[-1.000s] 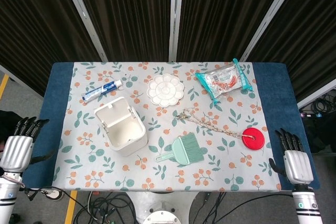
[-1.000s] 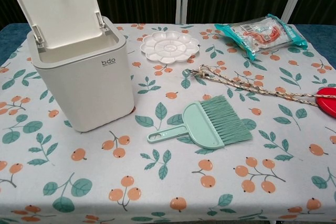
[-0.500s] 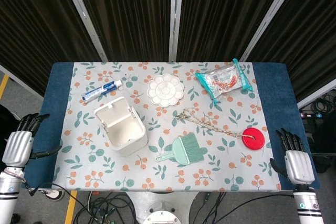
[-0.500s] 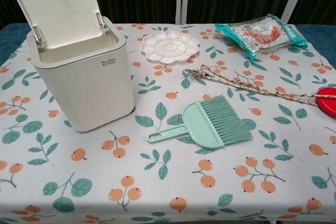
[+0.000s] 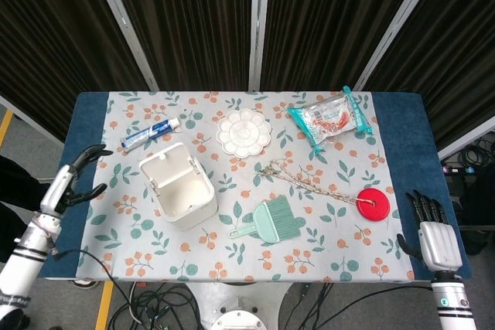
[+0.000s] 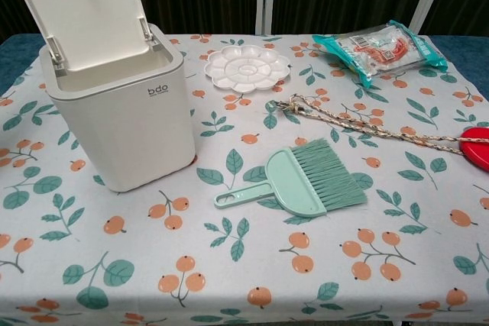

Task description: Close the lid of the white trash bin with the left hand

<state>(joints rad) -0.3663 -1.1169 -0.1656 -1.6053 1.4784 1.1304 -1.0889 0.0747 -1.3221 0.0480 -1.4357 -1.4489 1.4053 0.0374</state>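
The white trash bin (image 5: pixel 180 192) (image 6: pixel 122 120) stands on the left part of the table. Its lid (image 5: pixel 165 163) (image 6: pixel 84 7) is raised and leans back, leaving the bin open. My left hand (image 5: pixel 71 180) hovers over the table's left edge, to the left of the bin and apart from it, fingers spread and empty. My right hand (image 5: pixel 430 231) hovers over the table's front right corner, open and empty. Neither hand shows in the chest view.
A toothpaste tube (image 5: pixel 149 134) lies behind the bin. A white palette dish (image 5: pixel 243 133), a teal snack bag (image 5: pixel 330 118), a rope (image 5: pixel 309 183) tied to a red disc (image 5: pixel 373 203) and a green brush sit across the middle and right.
My left hand has risen from beside the table and moved right and forward over the left edge, nearer the bin. The right hand and the bin have not moved.
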